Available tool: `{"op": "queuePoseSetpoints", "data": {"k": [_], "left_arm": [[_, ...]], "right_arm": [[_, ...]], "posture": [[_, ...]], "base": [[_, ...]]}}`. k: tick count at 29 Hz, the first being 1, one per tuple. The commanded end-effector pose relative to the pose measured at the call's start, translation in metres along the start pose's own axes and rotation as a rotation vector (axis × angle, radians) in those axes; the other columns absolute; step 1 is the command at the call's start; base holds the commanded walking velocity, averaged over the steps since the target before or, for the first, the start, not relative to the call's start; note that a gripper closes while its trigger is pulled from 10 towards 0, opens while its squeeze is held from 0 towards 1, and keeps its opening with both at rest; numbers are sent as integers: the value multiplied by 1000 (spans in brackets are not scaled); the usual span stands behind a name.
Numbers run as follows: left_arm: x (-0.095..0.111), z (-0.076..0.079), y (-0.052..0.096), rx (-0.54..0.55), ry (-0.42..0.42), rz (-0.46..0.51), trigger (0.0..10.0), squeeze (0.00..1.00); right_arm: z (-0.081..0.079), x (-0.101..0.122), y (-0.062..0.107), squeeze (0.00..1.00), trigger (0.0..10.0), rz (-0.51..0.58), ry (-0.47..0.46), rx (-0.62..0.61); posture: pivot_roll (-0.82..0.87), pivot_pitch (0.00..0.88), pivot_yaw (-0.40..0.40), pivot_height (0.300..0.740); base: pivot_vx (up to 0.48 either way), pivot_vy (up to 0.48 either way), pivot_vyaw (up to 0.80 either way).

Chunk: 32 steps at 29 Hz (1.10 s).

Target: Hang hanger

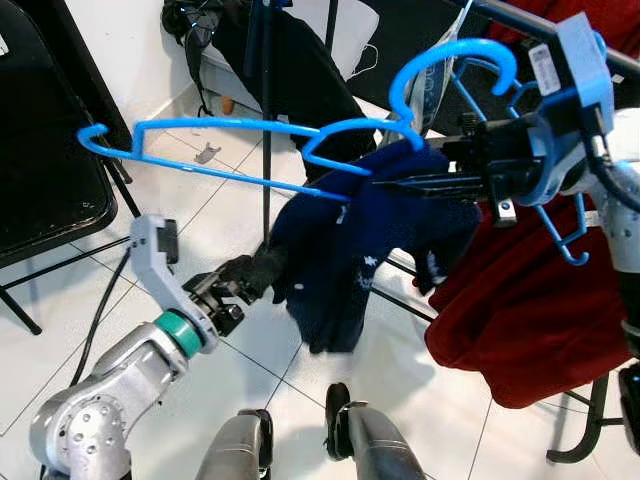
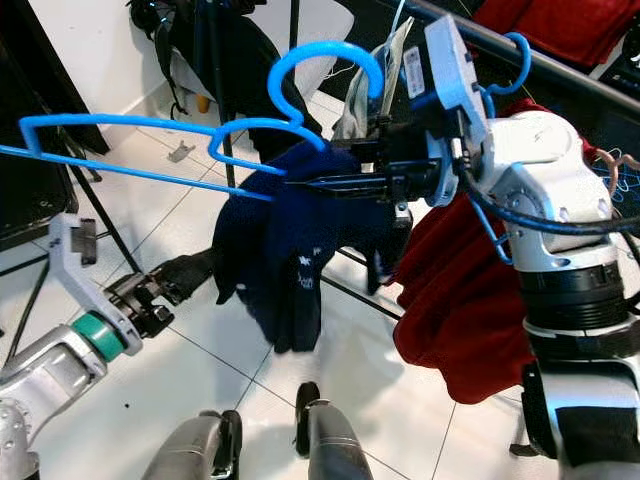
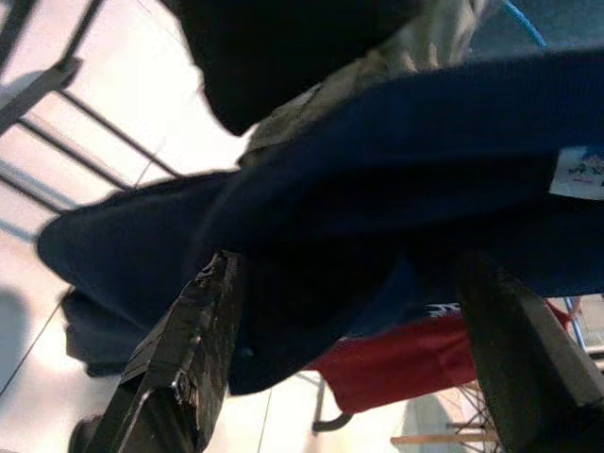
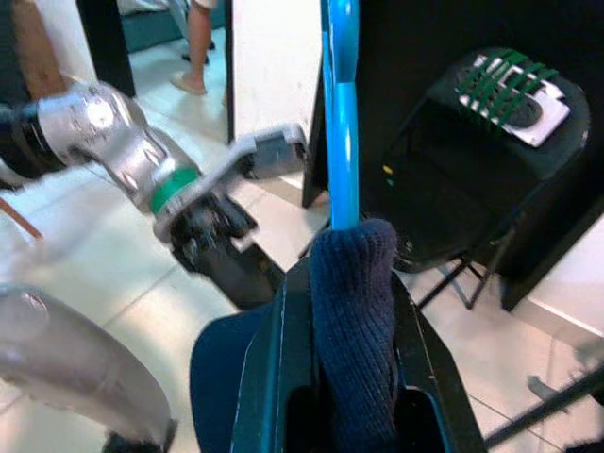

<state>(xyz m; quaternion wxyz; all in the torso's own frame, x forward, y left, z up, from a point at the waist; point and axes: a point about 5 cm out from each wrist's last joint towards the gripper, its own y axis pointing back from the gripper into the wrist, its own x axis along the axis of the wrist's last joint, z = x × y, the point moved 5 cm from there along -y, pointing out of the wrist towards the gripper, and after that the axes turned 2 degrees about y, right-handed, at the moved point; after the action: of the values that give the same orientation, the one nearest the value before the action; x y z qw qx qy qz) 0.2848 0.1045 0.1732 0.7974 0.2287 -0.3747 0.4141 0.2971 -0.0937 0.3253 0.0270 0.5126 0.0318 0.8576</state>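
A blue plastic hanger [image 1: 230, 125] is held up in the air with its hook [image 1: 455, 55] near the black rack rail [image 1: 545, 25]. A navy knit sweater [image 1: 365, 250] is draped on the hanger and droops toward the floor. My right gripper [image 1: 385, 183] is shut on the hanger's neck together with a fold of the sweater; the right wrist view shows the knit fabric [image 4: 354, 311] and blue bar [image 4: 340, 113] pinched between its fingers. My left gripper [image 1: 268, 268] is lower, at the sweater's left edge, open, with its fingers [image 3: 179, 359] spread in front of the cloth.
A red garment [image 1: 530, 310] hangs from the rail at the right, with a second blue hanger [image 1: 560, 235] beside it. A black folding chair [image 1: 45, 160] stands at the left. A black pole [image 1: 265, 110] and dark clothes [image 1: 295, 70] stand behind. The floor is white tile [image 1: 150, 190].
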Motion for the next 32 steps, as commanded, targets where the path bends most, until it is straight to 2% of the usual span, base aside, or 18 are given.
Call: {"op": "queuePoseSetpoints", "data": {"k": [1, 2, 3, 4, 5, 6, 8, 11, 12, 13, 14, 18, 19, 21, 27, 29, 31, 32], "left_arm": [[-6, 0, -9, 2, -76, -23, 10000, 0], [-6, 0, -9, 2, -76, -23, 10000, 0], [-4, 0, -12, -3, -142, -5, 10000, 0], [-4, 0, -12, -3, -142, -5, 10000, 0], [0, 4, -12, -26, -210, 18, 10000, 0], [0, 4, -12, -26, -210, 18, 10000, 0], [7, 11, -11, -68, -333, 51, 10000, 0], [7, 11, -11, -68, -333, 51, 10000, 0], [11, 11, -12, -63, -392, 64, 10000, 0], [11, 11, -12, -63, -392, 64, 10000, 0], [14, 7, -13, -40, -454, 75, 10000, 0], [22, -5, -11, 20, -528, 96, 10000, 0], [22, -5, -11, 20, -528, 96, 10000, 0], [32, -17, -5, 80, -558, 129, 10000, 0], [38, -18, 0, 83, -545, 149, 10000, 0], [31, 4, 23, -99, -418, 113, 10000, 0], [31, 4, 23, -99, -418, 113, 10000, 0], [23, 17, 35, -193, -400, 73, 10000, 0]], "right_arm": [[-2, 27, 0, 0, 0, 61, 51, 34], [-2, 27, 0, 0, 0, 61, 51, 34], [-2, 31, 1, 0, 0, 77, 45, 39], [-2, 31, 1, 0, 0, 77, 45, 39], [-2, 36, 2, 0, 0, 93, 38, 42], [-2, 36, 2, 0, 0, 93, 38, 42], [-2, 42, 4, 0, 0, 109, 27, 49], [-2, 42, 4, 0, 0, 109, 27, 49], [-2, 43, 5, 0, 0, 109, 22, 56], [-2, 43, 5, 0, 0, 109, 22, 56], [-3, 44, 5, 0, 0, 109, 17, 61], [-3, 45, 5, 0, 0, 111, 8, 67], [-3, 45, 5, 0, 0, 111, 8, 67], [-4, 46, 5, 0, 0, 112, -2, 76], [-5, 45, 5, 0, 0, 109, -5, 81], [-4, 41, 4, 0, 0, 98, -12, 82], [-4, 41, 4, 0, 0, 98, -12, 82], [-4, 38, 4, 0, 0, 94, -15, 81]], "posture": [[-79, 203, 11, 740], [-79, 203, 11, 740], [-79, 203, 11, 740], [-79, 203, 11, 740], [-85, 204, 8, 740], [-85, 204, 8, 740], [-86, 203, 2, 740], [-86, 203, 2, 740], [-86, 203, 2, 740], [-86, 203, 2, 740], [-87, 198, -1, 740], [-85, 196, -2, 740], [-85, 196, -2, 740], [-82, 196, -2, 740], [-82, 196, -2, 740], [-78, 196, -2, 740], [-78, 196, -2, 740], [-69, 196, 1, 740]], "base": [[0, 0, 0], [0, 0, 0], [0, 0, 0], [0, 0, 0], [0, 0, 0], [0, 0, 0], [0, 0, 0], [0, 0, 0], [0, 0, 0], [0, 0, 0], [0, 0, 0], [0, 0, 0], [0, 0, 0], [0, 0, 0], [0, 0, 0], [0, 0, 0], [0, 0, 0], [0, 0, 0]]}}
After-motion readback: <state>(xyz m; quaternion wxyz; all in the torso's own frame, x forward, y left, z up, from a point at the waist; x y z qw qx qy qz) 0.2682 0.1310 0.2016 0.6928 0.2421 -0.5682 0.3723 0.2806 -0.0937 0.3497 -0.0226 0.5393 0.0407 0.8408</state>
